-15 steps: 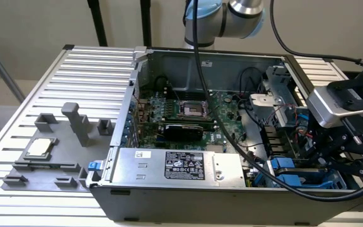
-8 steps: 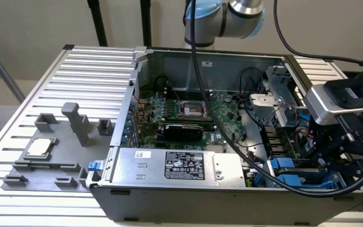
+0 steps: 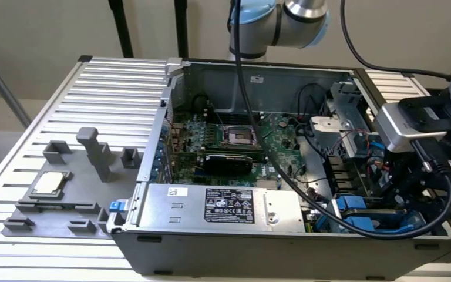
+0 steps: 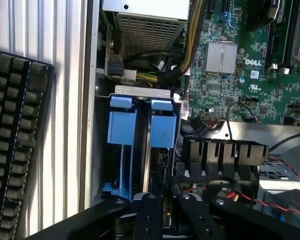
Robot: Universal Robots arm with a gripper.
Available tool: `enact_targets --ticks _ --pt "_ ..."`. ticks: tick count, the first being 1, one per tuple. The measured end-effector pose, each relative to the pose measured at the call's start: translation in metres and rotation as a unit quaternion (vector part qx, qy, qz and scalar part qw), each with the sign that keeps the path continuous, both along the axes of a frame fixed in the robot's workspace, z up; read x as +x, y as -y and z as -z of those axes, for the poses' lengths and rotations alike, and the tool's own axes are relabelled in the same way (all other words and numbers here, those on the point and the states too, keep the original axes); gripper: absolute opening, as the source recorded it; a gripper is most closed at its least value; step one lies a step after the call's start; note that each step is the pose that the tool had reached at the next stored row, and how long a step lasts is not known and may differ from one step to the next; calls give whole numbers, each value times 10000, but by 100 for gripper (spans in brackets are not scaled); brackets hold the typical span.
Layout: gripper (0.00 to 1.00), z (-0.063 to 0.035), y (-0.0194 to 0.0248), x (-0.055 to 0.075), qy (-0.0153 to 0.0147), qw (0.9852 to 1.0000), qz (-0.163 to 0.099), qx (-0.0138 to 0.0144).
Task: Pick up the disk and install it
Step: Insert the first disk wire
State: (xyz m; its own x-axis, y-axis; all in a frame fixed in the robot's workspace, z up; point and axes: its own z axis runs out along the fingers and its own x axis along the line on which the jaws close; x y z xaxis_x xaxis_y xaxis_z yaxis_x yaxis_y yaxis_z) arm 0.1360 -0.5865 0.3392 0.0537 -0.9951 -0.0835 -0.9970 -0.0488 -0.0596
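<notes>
You're looking at the disk (image 4: 163,131) standing on edge inside the drive cage. From the wrist view you see its thin dark side running straight away from the jaws, ending in a bright blue plastic tab at the far end. The gripper (image 4: 164,215) has its black jaws drawn close together, pinching the near end of that slab. The gap between them is narrow, and the contact itself is partly hidden from you by the fingers (image 4: 147,220).

Just beside the disk, on the side away from the motherboard (image 4: 240,65), a second blue tab (image 4: 122,125) sits in the neighbouring slot, parallel to it and nearly touching. A silver bracket (image 4: 140,90) spans both tabs at the end far from the jaws.

Beyond that bracket you have the perforated power supply (image 4: 145,20), with a thick bundle of yellow and black cables (image 4: 190,45) curving down close to the disk's far end. On the motherboard side of the jaws sit a row of black ribbed ducts (image 4: 225,152) and a thin red and black wire (image 4: 285,165), both near the fingers. A finned silver heatsink (image 4: 221,56) lies well ahead.

Outside the case wall, a black keyboard (image 4: 15,140) rests on the slatted table (image 3: 115,76). In the exterior view a small square chip (image 3: 49,183) sits on a grey fixture, well apart from the jaws.
</notes>
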Motion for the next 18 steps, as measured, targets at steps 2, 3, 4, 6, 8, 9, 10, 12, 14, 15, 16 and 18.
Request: enact_targets --ticks 2,3,4,6,8,9,10,12,14,15,16,18 --pt "17 7 -2 -8 17 10000 24 -23" --pt "17 9 -3 -12 24 10000 39 -35" --pt "17 10 -4 -17 31 10000 50 -48" --pt "17 15 -9 -31 45 9999 68 -65" --pt "17 20 -18 -45 56 9999 79 -79" --pt "17 21 -23 -50 60 9999 84 -87" --pt "17 22 -27 -53 63 9999 90 -94" --pt "17 24 -39 -52 66 9999 110 -104" --pt "17 24 -55 -53 69 9998 123 -111" --pt "17 24 -62 -53 70 9998 127 -113" --pt "17 24 -68 -53 72 9998 129 -115" --pt "17 25 -71 -51 72 9998 133 -120"
